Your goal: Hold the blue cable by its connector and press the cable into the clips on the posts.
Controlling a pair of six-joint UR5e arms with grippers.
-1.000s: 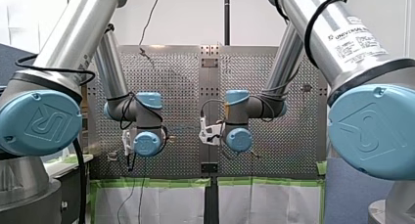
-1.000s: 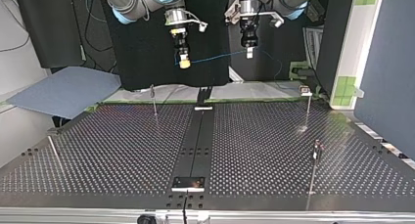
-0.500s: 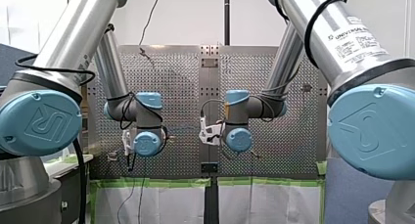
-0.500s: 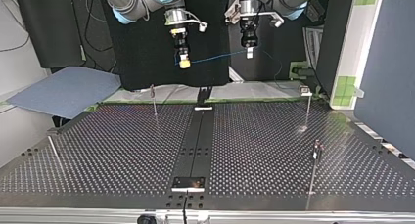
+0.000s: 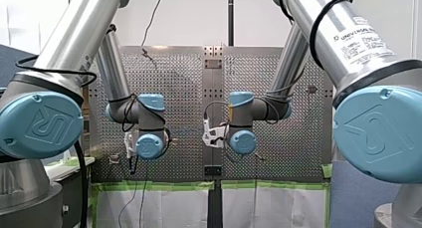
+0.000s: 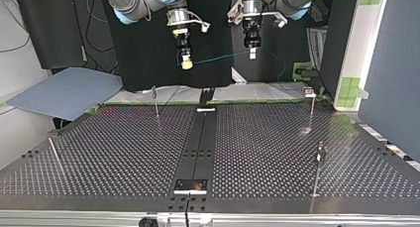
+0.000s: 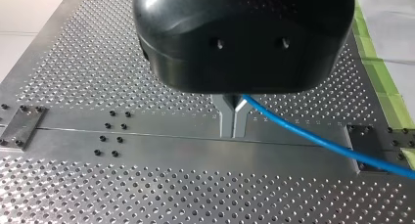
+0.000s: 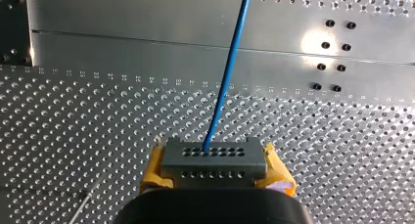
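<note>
Cable (image 6: 218, 58), blue, ran between both arms, high above the perforated surface (image 6: 124, 152). My right jaws were closed on its grey connector (image 8: 214, 158), with the yellow pads (image 8: 280, 174) pressed against either side. My left jaws were pinched on the cable itself, metal fingers (image 7: 226, 120) drawn together. I counted 4 posts (image 6: 155, 101) standing on the surface, well apart from the cable.

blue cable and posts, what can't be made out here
Clips on the posts: top view, too small to read.
Blue cable: left wrist view, cut off at the edge beyond my left claw.
Connector: right wrist view, lower part hidden by my right claw's housing.
</note>
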